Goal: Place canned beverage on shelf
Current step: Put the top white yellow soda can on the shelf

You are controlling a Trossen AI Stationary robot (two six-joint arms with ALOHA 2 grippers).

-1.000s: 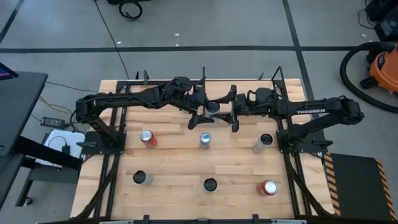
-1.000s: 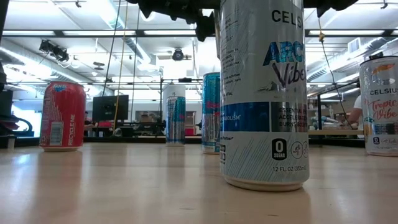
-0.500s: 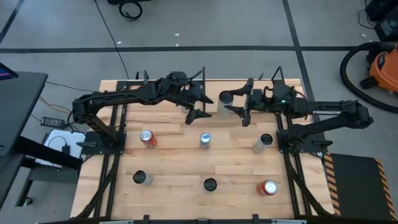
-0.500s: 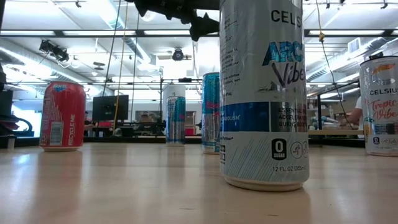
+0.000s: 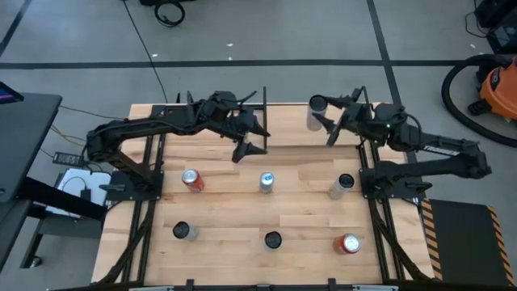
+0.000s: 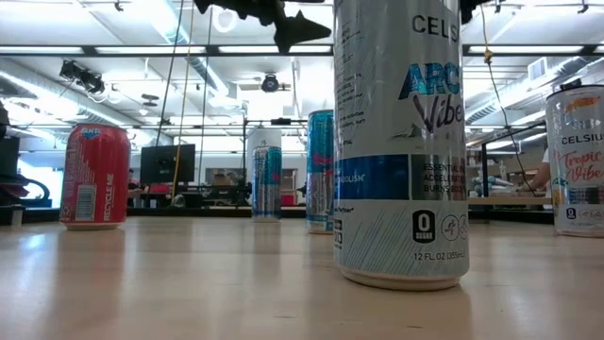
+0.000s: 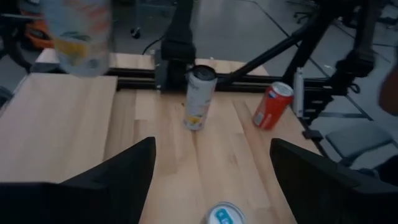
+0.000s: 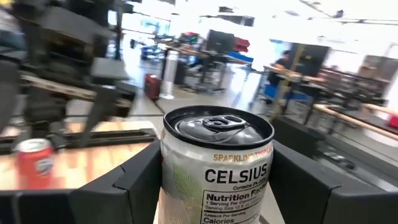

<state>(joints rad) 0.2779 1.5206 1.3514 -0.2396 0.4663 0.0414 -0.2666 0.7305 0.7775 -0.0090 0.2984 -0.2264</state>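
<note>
One can [image 8: 214, 171] sat clamped upright in my right gripper [image 5: 327, 123]. I judged a level descent onto the shelf [image 5: 303, 128] below best; my left gripper [image 5: 250, 136] hung open, empty.

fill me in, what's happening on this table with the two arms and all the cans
The right gripper is shut on a Celsius can, holding it in the air over the table's far edge. The pale shelf panel lies just beside it, and the can is not set down yet. The left gripper hangs open and empty above the far middle of the table. Six other cans stand on the tabletop in two rows.
</note>
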